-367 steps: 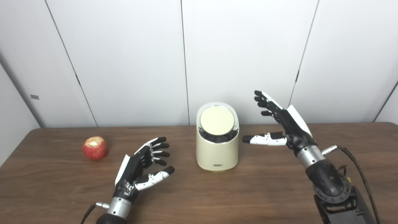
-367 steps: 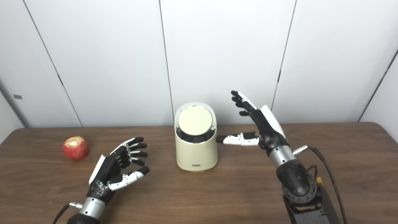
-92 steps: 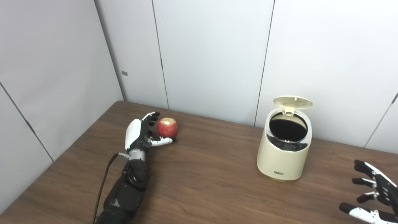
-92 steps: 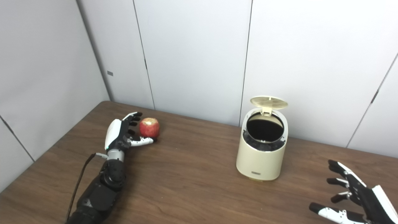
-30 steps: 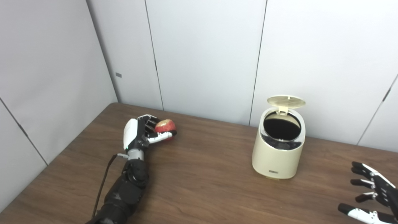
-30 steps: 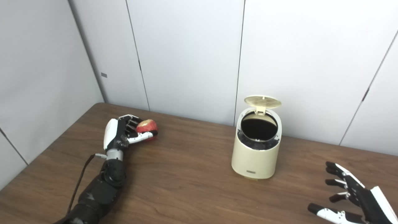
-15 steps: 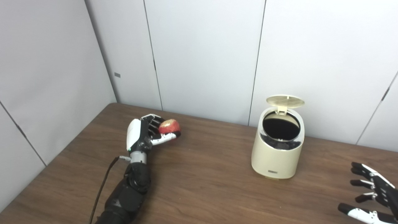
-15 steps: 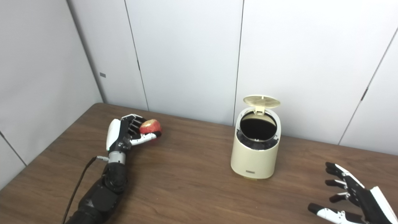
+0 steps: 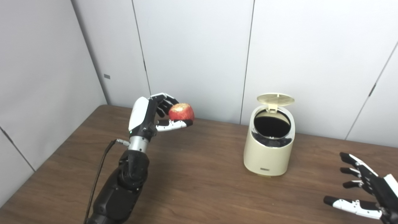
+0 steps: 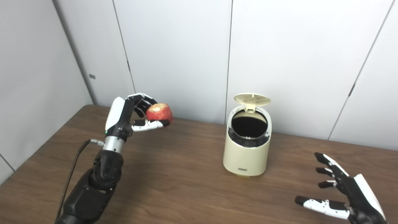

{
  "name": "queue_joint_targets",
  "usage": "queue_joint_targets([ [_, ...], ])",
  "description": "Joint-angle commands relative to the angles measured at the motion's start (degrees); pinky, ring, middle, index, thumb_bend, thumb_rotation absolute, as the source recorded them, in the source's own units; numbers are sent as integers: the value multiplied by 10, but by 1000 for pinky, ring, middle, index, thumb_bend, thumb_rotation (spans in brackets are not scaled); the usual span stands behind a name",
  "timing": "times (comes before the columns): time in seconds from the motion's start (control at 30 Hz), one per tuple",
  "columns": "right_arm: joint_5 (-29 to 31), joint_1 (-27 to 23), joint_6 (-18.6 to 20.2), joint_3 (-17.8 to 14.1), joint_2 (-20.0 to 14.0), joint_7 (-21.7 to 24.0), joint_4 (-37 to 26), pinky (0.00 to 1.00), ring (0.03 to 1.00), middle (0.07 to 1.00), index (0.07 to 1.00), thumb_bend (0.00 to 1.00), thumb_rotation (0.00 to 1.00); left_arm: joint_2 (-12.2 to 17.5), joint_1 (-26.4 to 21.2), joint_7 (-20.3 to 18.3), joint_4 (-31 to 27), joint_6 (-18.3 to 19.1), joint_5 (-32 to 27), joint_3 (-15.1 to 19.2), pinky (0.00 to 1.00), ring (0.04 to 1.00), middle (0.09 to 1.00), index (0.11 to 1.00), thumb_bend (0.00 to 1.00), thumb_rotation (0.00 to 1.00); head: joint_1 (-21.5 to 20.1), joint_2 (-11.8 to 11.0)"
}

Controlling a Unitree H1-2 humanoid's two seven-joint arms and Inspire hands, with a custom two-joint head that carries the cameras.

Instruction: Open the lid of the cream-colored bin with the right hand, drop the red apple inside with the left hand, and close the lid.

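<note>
Left eye view shows the cream-colored bin with its lid flipped up. The left hand grips the red apple above the table, well left of the bin. The right hand waits empty, fingers spread. Dropping and closing remain.

The scene is lit brightly and evenly from above. Only soft, faint shadows are seen on the table. Everything is a little blurry, and no glare is seen.
</note>
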Motion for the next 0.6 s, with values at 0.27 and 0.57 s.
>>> queue_joint_targets([
  [0.27, 15, -29, -27, 6, 4, -7, -8, 758, 868, 930, 934, 737, 125, -13, -36, -38, -97, -12, 36, -21, 347, 451, 478, 487, 507, 0, -41, -3],
  [0.57, 6, -37, -46, 23, 15, -18, 6, 714, 850, 922, 919, 727, 132, -65, -52, -35, -79, -51, 59, -58, 365, 441, 471, 497, 506, 0, -75, -6],
])
